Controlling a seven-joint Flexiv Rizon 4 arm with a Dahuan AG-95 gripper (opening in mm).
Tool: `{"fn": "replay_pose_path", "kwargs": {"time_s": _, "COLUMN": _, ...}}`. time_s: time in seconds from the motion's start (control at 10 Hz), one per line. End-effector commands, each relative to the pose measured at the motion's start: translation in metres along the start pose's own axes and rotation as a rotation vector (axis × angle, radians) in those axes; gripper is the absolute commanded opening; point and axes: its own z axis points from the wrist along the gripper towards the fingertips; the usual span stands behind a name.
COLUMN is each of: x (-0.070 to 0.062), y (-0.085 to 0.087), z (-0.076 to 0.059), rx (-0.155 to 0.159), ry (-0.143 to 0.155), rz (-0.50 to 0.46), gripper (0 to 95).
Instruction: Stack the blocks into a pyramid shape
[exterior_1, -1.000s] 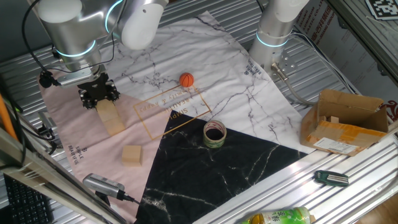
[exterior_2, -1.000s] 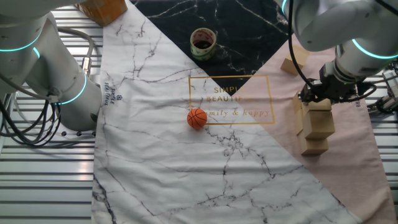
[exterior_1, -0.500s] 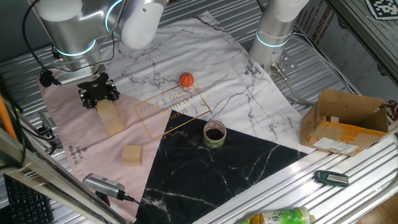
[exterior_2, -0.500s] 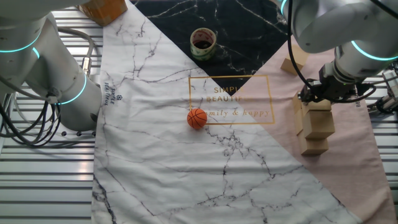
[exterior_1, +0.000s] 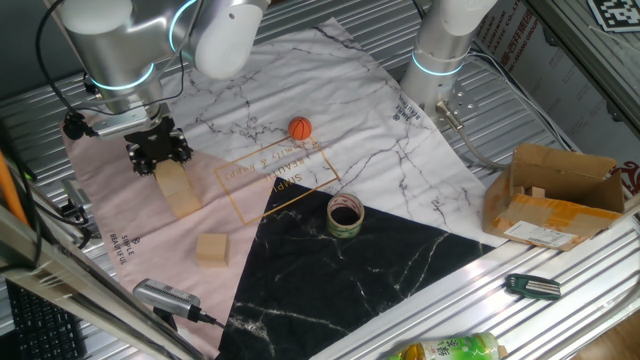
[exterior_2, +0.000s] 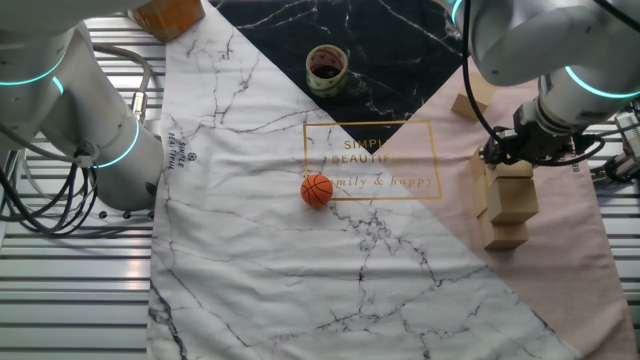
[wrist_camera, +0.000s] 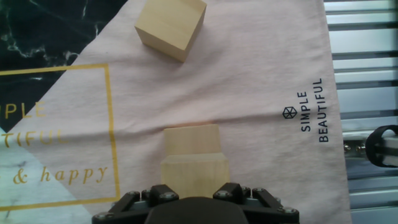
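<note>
My gripper (exterior_2: 512, 158) sits on top of the stack of light-tan blocks (exterior_2: 508, 205) on the pink cloth. Its fingers hug the sides of the top block (exterior_2: 515, 169). In one fixed view the gripper (exterior_1: 158, 150) is right over the stack (exterior_1: 178, 190). The hand view shows the held block (wrist_camera: 194, 175) directly below, with a lower block (wrist_camera: 191, 139) sticking out beyond it; the fingertips are hidden there. One loose block (exterior_1: 212, 249) lies apart on the pink cloth. It also shows in the other fixed view (exterior_2: 470, 103) and in the hand view (wrist_camera: 171, 28).
An orange ball (exterior_2: 316, 190) lies on the marble cloth. A tape roll (exterior_2: 326, 66) stands on the black cloth. A brown cardboard box (exterior_1: 555, 195) is at the table's side. A second arm's base (exterior_1: 440, 50) stands at the back.
</note>
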Motion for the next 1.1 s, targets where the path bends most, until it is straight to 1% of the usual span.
{"fn": "replay_pose_path", "kwargs": {"time_s": 0.1, "x": -0.0002, "y": 0.0001, "z": 0.0, "rx": 0.001, "ry": -0.003, "rz": 0.002, "gripper": 19.0}}
{"fn": "replay_pose_path", "kwargs": {"time_s": 0.5, "x": -0.0002, "y": 0.0003, "z": 0.0, "rx": 0.002, "ry": -0.004, "rz": -0.001, "gripper": 19.0}}
{"fn": "replay_pose_path", "kwargs": {"time_s": 0.6, "x": -0.0002, "y": 0.0003, "z": 0.0, "rx": 0.003, "ry": -0.004, "rz": -0.002, "gripper": 38.0}}
{"fn": "replay_pose_path", "kwargs": {"time_s": 1.1, "x": -0.0002, "y": 0.0003, "z": 0.0, "rx": 0.003, "ry": -0.007, "rz": -0.007, "gripper": 38.0}}
